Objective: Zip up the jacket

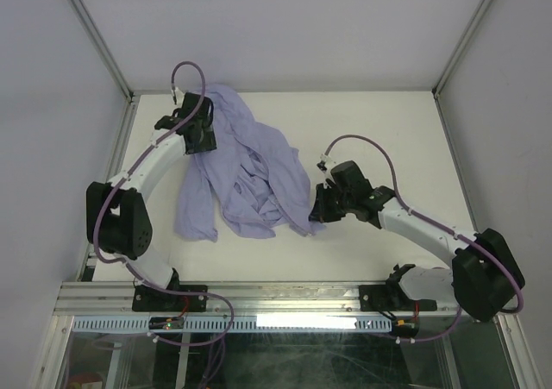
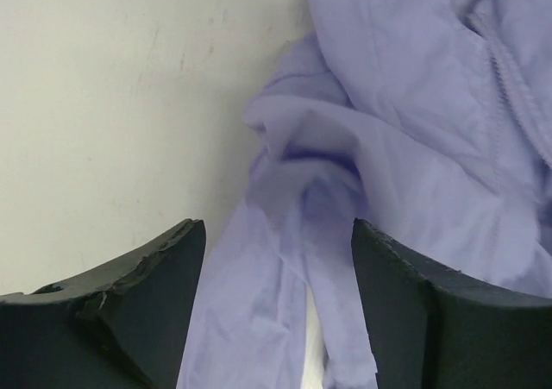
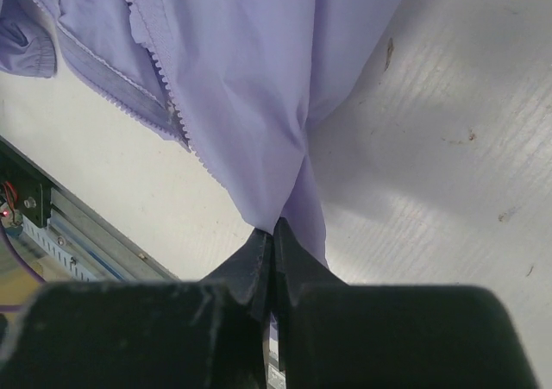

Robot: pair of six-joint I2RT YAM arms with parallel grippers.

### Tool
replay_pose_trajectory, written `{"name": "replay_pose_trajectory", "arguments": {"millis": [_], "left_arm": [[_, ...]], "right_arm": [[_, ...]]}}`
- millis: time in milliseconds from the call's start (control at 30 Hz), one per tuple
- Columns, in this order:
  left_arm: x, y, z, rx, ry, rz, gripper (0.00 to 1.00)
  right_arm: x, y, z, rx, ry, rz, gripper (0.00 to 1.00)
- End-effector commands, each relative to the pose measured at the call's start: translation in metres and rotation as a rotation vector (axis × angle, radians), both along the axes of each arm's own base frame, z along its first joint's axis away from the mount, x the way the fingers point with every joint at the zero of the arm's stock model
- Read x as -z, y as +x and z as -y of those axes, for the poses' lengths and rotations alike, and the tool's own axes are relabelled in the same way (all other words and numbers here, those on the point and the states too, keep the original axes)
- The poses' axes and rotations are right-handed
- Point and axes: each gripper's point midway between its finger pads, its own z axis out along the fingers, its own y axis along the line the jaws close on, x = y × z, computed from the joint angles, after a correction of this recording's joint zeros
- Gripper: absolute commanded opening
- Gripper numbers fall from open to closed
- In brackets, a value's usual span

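Right gripper (image 3: 273, 236) clamped on jacket (image 1: 246, 169) edge, near-right | left gripper (image 2: 276, 229) spread wide over a fold, far-left, holding nothing | jacket crumpled on table (image 1: 379, 130), centre-left, unzipped | soft, light, likely slippery, bunches easily | best hold: zipper edge (image 3: 172, 113), pinched flat

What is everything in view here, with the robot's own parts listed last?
jacket: one, lavender, crumpled on the table, left of centre.
table: one, white, under everything.
rail: one, silver metal, along the near table edge.
left arm: one, white and black, reaching to the jacket's far-left part.
right arm: one, white and black, reaching to the jacket's near-right edge.
left tool: one, black, open over a jacket fold.
right tool: one, black, shut on the jacket's edge.
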Motion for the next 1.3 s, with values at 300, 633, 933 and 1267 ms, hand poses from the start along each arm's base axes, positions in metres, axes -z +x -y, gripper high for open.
{"name": "replay_pose_trajectory", "arguments": {"millis": [300, 633, 933, 1267], "left_arm": [[-0.018, -0.148, 0.159, 0.11, -0.572, -0.094, 0.73], [-0.035, -0.168, 0.24, 0.281, -0.975, 0.001, 0.82], [-0.031, -0.172, 0.256, 0.315, -1.195, 0.069, 0.8], [-0.051, -0.183, 0.264, 0.427, -1.324, 0.13, 0.48]], "right_arm": [[-0.017, 0.009, -0.021, 0.01, 0.118, 0.017, 0.0], [-0.051, 0.01, -0.042, 0.023, 0.306, 0.043, 0.0], [-0.081, 0.007, -0.059, 0.041, 0.52, 0.042, 0.0], [-0.085, 0.009, -0.06, 0.062, 0.562, 0.049, 0.0]]}}
